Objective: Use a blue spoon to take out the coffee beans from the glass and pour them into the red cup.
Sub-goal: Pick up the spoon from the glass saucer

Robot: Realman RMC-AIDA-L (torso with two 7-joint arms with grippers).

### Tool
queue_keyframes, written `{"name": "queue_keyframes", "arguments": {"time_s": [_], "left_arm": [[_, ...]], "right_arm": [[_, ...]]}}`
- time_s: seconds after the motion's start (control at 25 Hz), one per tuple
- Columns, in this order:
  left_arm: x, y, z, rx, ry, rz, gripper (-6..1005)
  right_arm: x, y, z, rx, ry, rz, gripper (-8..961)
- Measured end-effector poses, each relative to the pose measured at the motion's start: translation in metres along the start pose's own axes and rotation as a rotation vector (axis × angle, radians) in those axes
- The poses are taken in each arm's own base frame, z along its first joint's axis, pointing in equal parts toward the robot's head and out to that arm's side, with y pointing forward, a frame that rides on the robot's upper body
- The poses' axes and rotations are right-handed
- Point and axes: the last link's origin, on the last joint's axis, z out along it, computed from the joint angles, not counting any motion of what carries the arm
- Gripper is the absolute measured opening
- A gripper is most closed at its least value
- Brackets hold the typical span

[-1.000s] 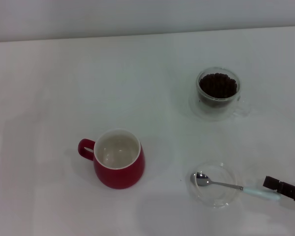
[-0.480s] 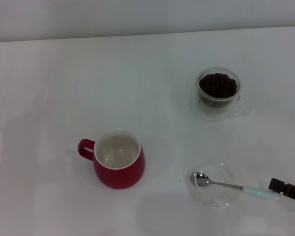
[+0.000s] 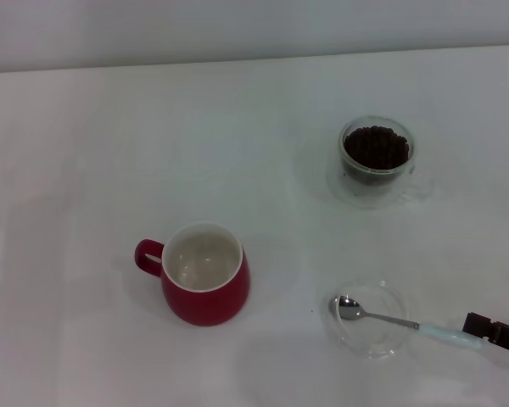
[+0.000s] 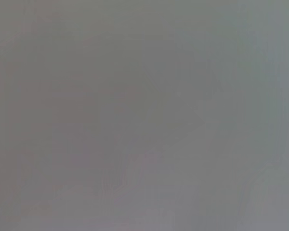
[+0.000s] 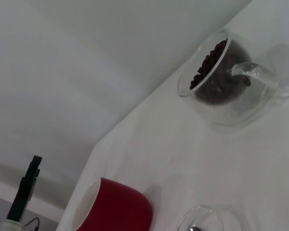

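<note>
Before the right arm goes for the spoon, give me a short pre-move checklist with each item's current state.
1. Blue spoon reachable: ok; its bowl rests in the shallow glass dish, handle pointing toward the right gripper.
2. Right gripper near the handle end: ok; fingers open or shut: cannot tell.
3. Glass upright with coffee beans inside: ok.
4. Red cup upright and empty: ok.
5. Path between glass and red cup on the table: ok, nothing in between.
6. Left gripper position: ok, away from the objects; its height relative to the table: cannot tell.
</note>
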Motion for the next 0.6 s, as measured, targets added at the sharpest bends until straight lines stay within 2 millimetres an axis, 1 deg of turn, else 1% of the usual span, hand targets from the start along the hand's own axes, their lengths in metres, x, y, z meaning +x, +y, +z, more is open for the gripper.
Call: {"name": "queue_keyframes", "arguments": {"time_s": [0.44,0.6], "left_arm": [[0.0007,0.0,0.001,-0.002,0.002,0.001,788],[0.0007,0.0001,0.0012,-0.002,0.002,0.001,788]], "right_arm": [[0.0026,0.002,0.001,-0.015,0.025,0.005,373],[0.0038,0.0022,0.001,-0.016,0.033,0.008,569]]}}
